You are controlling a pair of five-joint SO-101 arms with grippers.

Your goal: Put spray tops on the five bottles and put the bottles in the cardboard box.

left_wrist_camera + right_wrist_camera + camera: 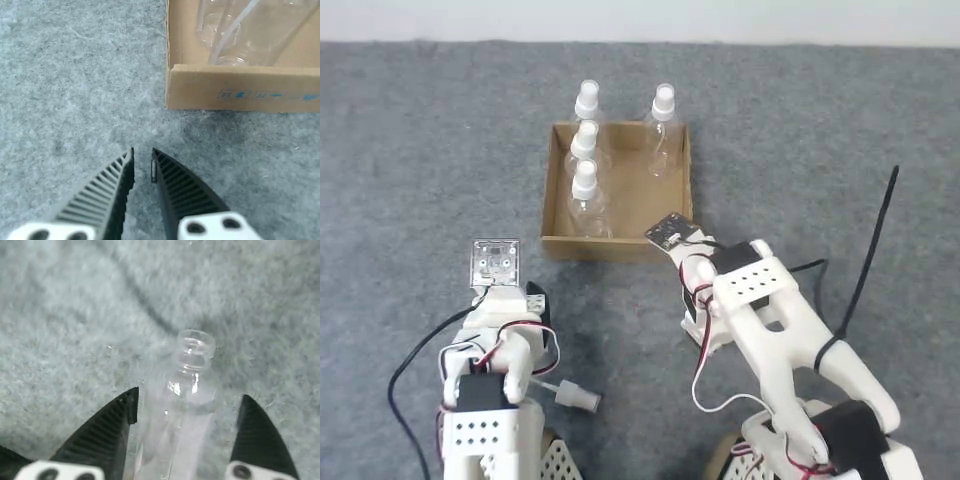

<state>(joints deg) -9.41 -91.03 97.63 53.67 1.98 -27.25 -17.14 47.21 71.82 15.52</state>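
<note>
From above, four capped bottles are standing in the cardboard box, with a loose spray top lying well apart from it. The left gripper is hovering near the box, nearly clenched and empty. The right gripper is straddling an uncapped bottle, jaws spread, apparently not touching it.

**What stays out of your sight**

In your right wrist view the uncapped bottle runs off the picture's edge nearest the camera, so you see its neck and shoulder but not its base. In the high view the right arm covers that bottle. In your left wrist view the cardboard box is cropped at two edges, and the boxed bottles show their lower parts only.
</note>
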